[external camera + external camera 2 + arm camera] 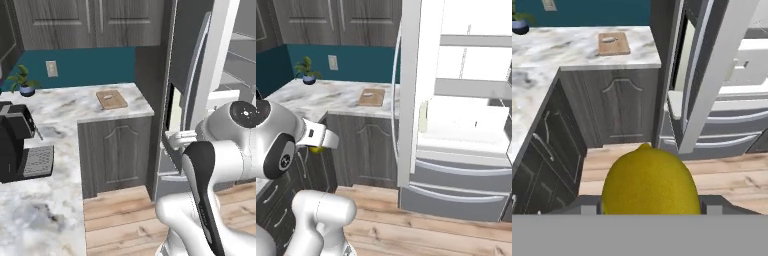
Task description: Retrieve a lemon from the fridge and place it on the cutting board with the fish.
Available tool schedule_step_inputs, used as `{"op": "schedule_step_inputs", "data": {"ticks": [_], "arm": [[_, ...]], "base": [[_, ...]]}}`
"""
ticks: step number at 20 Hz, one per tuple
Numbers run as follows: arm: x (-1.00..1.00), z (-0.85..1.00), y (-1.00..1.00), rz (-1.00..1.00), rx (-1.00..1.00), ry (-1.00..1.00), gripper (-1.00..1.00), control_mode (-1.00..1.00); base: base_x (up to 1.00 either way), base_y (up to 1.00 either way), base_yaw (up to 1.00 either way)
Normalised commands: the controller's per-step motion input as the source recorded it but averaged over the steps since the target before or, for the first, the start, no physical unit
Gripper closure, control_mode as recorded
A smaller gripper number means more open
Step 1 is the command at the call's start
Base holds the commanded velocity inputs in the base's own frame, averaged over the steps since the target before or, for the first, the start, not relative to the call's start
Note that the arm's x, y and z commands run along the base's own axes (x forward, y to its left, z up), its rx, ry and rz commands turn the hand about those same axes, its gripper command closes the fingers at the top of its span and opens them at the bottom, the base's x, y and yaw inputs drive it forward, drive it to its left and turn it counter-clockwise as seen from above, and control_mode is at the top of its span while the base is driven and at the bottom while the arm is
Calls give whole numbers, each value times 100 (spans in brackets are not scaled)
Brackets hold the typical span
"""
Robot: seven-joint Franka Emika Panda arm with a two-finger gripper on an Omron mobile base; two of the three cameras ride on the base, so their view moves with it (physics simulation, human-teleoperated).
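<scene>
A yellow lemon (647, 180) sits between my fingertips in the hand view, and my gripper (648, 207) is shut on it. From the right base view the lemon (317, 149) peeks out under the white hand (320, 136), held in the air in front of the counter cabinets. The wooden cutting board (111, 99) (372, 96) (613, 43) lies on the marble counter's corner next to the fridge, well beyond the gripper. A small pale fish (610, 39) lies on it. The grey fridge (456, 125) stands with its left door (195, 75) open, white shelves showing.
A black coffee machine (20, 145) stands on the near left counter. A potted plant (22, 82) (306, 70) sits at the back by the teal wall. Dark base cabinets (612, 105) stand below the counter, with wooden floor (120, 215) between me and the fridge drawers (456, 185).
</scene>
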Motion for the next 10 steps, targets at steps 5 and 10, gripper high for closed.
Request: {"op": "schedule_step_inputs", "data": {"ticks": [5,10], "arm": [[0,0,0,0,0,0,100,100],[0,0,0,0,0,0,100,100]], "base": [[40,-4,2],[90,45,-12]]}}
